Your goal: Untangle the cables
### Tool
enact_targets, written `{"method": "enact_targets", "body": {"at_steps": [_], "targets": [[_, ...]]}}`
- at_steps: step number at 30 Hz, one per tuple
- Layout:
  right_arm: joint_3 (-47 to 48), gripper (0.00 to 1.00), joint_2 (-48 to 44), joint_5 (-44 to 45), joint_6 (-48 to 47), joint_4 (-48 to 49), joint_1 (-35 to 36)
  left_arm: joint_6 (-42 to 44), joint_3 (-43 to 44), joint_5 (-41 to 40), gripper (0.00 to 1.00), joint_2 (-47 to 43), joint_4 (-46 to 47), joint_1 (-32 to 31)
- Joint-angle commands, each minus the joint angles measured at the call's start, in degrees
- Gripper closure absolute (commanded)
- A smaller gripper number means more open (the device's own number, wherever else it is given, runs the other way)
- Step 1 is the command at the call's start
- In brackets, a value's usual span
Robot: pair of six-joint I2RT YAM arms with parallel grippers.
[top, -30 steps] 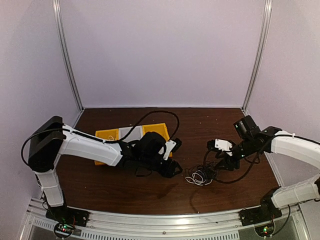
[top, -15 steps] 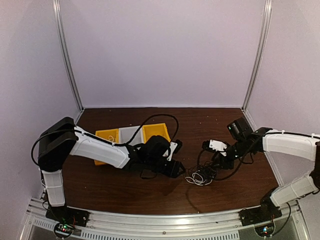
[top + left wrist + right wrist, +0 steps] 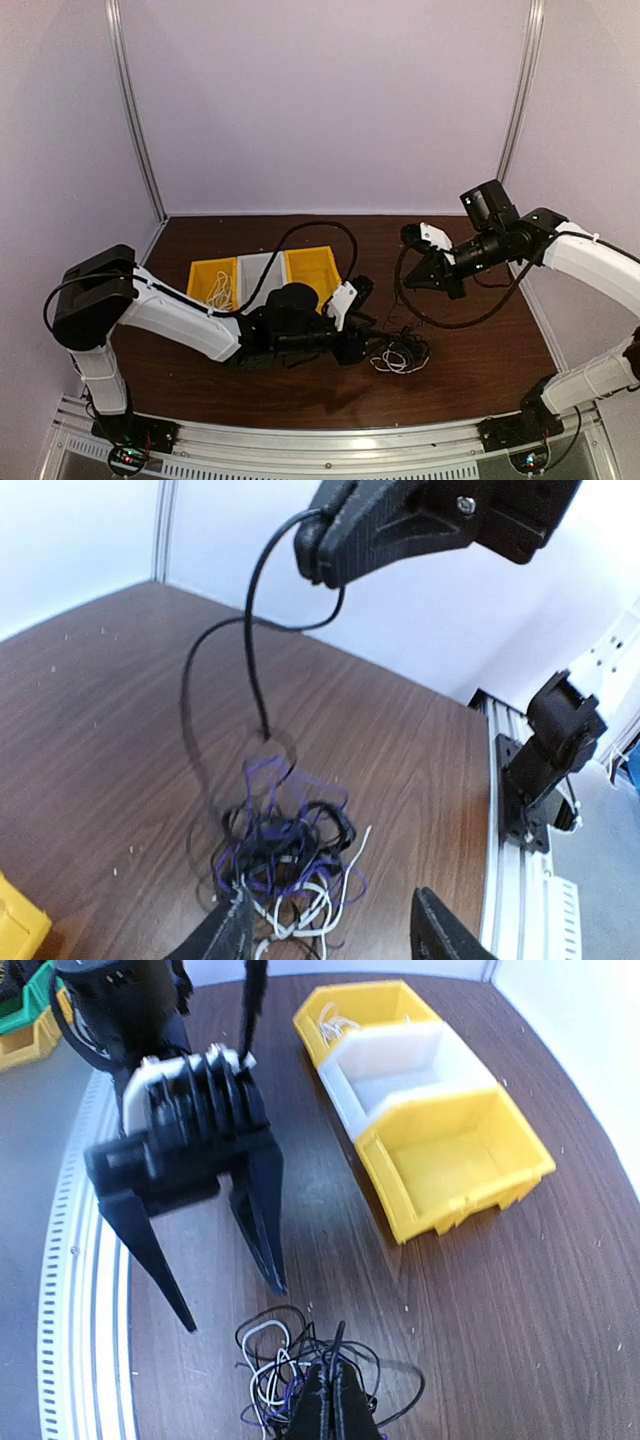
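the knotted heap of thin black, white and purple-blue cords (image 3: 285, 865) lies on the dark wooden table (image 3: 250, 390). one black strand (image 3: 248, 630) rises from it, pinched in the tightly closed right gripper (image 3: 318, 555). the left gripper (image 3: 232, 1305) is just beside the heap, fingers spread wide, holding nothing.

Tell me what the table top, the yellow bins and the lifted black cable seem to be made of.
The table top: wood or wood-look laminate, brown grain, slight sheen. The yellow bins: moulded plastic, even colour, smooth walls. The black cable: probably rubber or plastic sheath, matte, bending in a smooth loop.
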Motion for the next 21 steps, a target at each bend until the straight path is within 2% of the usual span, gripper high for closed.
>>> {"method": "enact_targets", "body": {"at_steps": [1, 9, 11, 14, 21], "targets": [[6.3, 1.0, -0.2, -6.0, -0.7, -7.0, 3.5, 4.7, 3.1, -0.2, 0.45, 1.6, 17.2, 0.2], [19.5, 1.0, -0.8, -11.9, -0.2, -11.6, 6.0, 2.6, 9.1, -3.8, 0.5, 11.8, 26.6, 0.2], [22.9, 1.0, -1.3, -12.7, 1.1, -10.3, 6.0, 1.7, 10.5, -3.4, 0.57, 14.9, 28.5, 0.2], [30.6, 1.0, -0.7, -14.0, 2.5, -9.8, 6.0, 0.8, 13.5, -2.6, 0.66, 17.8, 26.7, 0.2], [50.1, 1.0, 2.5, -15.2, 5.2, -10.6, 6.0, -1.5, 12.4, -3.0, 0.71, 20.3, 26.8, 0.2]]}}
